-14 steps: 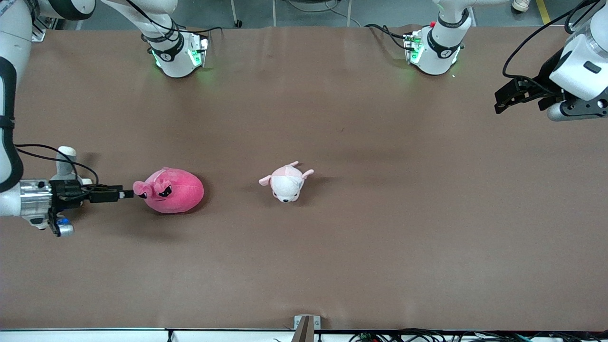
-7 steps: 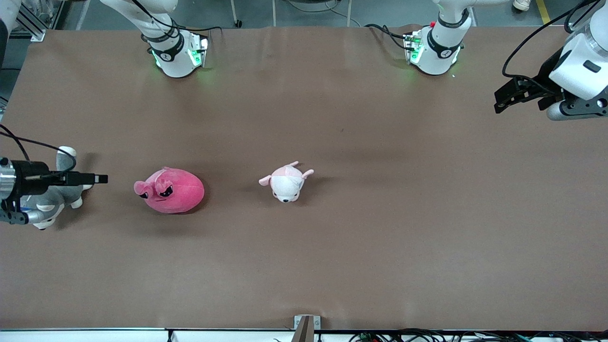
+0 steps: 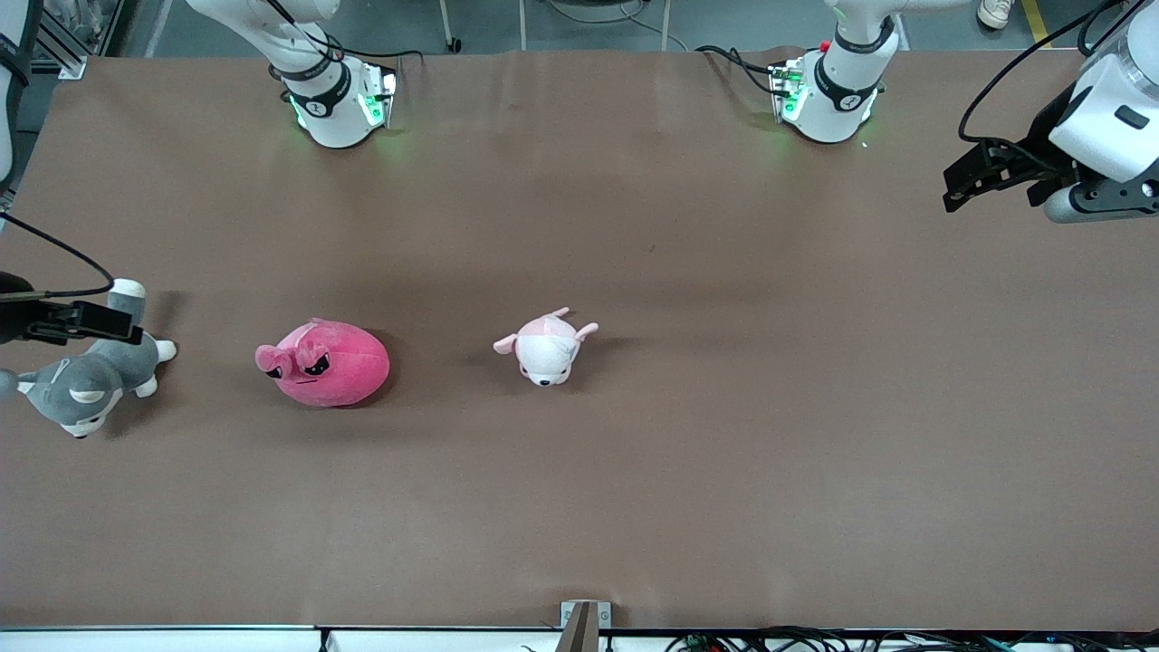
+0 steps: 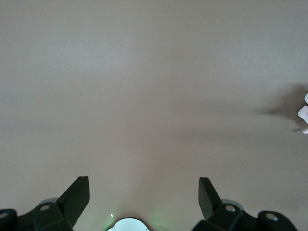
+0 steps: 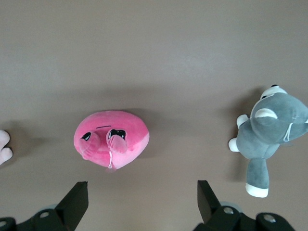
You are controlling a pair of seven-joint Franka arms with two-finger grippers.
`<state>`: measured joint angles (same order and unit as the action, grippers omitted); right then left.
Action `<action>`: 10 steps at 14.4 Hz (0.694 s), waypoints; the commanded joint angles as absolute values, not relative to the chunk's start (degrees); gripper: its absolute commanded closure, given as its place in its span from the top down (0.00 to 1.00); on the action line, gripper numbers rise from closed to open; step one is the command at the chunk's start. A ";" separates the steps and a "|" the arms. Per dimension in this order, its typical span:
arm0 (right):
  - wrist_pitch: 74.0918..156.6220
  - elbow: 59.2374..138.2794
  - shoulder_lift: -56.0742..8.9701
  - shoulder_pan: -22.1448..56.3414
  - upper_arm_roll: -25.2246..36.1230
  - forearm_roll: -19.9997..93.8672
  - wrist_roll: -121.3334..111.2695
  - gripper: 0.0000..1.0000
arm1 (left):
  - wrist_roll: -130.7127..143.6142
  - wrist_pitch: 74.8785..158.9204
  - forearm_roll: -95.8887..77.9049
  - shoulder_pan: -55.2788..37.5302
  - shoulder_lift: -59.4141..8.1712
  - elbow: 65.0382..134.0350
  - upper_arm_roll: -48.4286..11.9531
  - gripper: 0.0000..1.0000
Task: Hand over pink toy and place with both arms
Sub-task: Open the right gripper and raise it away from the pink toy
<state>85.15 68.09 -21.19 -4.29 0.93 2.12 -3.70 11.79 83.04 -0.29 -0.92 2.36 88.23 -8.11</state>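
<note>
The pink toy (image 3: 323, 364) lies on the brown table (image 3: 724, 471) at mid-height of the front view, toward the right arm's end, with its face turned toward that end. Nothing touches it. A pale pink-and-white plush (image 3: 546, 347) sits near the frame's centre, well apart from it. A grey plush dog (image 3: 86, 380) lies at the frame's edge at the right arm's end.

The right gripper (image 3: 125, 327) hangs over the grey dog's back at that edge. Its wrist view shows the 2 fingers spread wide with nothing between them, and the camera looks down on both the pink toy and the dog. Placed so, the right arm stands clear of the pink toy while keeping it in sight.

The left gripper (image 3: 955, 186) waits in the upper corner of the front view at the left arm's end. Its fingers are also apart and bare, over bare table. That leaves the middle of the table clear of the 2 arms.

With both grippers holding nothing and the toy at rest, the scene fits either a pickup to come or a finished placement. The pictures do not settle which.
</note>
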 commanded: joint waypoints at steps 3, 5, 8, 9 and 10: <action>86.13 71.44 -12.59 -4.39 0.44 0.79 -3.25 1.00 | 11.43 82.35 -0.53 -0.88 3.25 88.42 -8.26 1.00; 88.32 75.74 -9.07 -4.57 0.44 0.70 -3.34 1.00 | 11.34 82.44 -0.53 -0.79 3.34 88.33 -8.26 1.00; 89.82 82.42 -4.32 -4.39 0.44 0.62 -3.16 1.00 | 11.16 82.35 -0.53 -0.62 3.34 88.33 -8.26 1.00; 90.69 84.62 -2.83 -4.57 0.44 0.62 -3.25 1.00 | 11.16 82.35 -0.53 -0.53 3.34 88.33 -8.17 1.00; 90.96 86.12 -1.51 -4.66 0.53 0.62 -3.16 1.00 | 11.16 82.35 -0.53 -0.53 3.34 88.33 -8.17 1.00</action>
<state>88.36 78.69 -6.66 -4.29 0.95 1.95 -3.70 11.72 83.04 -0.29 -0.90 2.42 88.23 -8.09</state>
